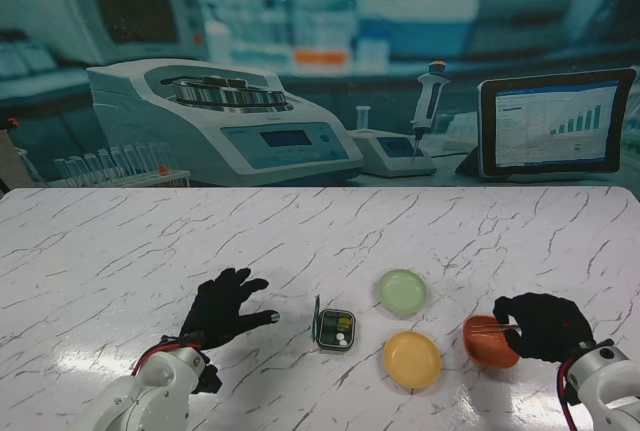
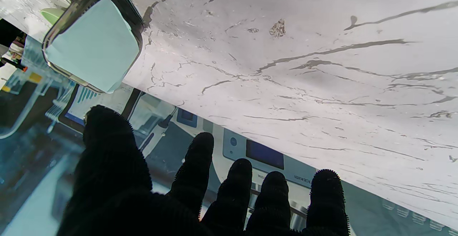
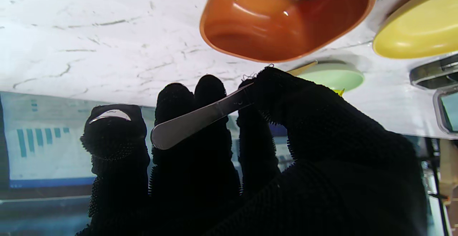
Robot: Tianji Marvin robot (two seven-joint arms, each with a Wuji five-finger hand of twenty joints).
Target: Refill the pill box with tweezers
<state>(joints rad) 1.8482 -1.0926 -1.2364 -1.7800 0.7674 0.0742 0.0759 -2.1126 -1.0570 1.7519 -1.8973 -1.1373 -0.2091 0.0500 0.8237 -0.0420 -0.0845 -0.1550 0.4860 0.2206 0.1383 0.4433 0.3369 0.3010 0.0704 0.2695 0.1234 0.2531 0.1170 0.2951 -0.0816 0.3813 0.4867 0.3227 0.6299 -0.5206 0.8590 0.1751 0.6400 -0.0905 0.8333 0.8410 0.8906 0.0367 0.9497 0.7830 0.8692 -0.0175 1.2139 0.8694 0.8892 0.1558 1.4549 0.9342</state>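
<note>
Right hand: the right hand [image 1: 546,326] is pinched shut on the tweezers [image 3: 200,116], thumb against the fingers, right at the right-hand edge of the orange bowl [image 1: 488,341]. Tips show past the thumb, over the bowl, but can't tell if they're carrying anything.
Left hand: the left hand [image 1: 225,309] has its fingers [image 2: 195,168] spread wide, holding nothing, hovering just left of the pill box [image 1: 335,329].
Count: two hands, one pair of tweezers, one pill box, three dishes.
Pill box: sits on the desk [image 1: 120,251] between the hands, lid [image 2: 93,44] flipped up on its left side, a few small light pills in the compartments.
Dishes: orange bowl on the right, yellow dish [image 1: 412,359] just left of it, green dish [image 1: 403,292] farther from me. Can't make out anything inside any of them.
</note>
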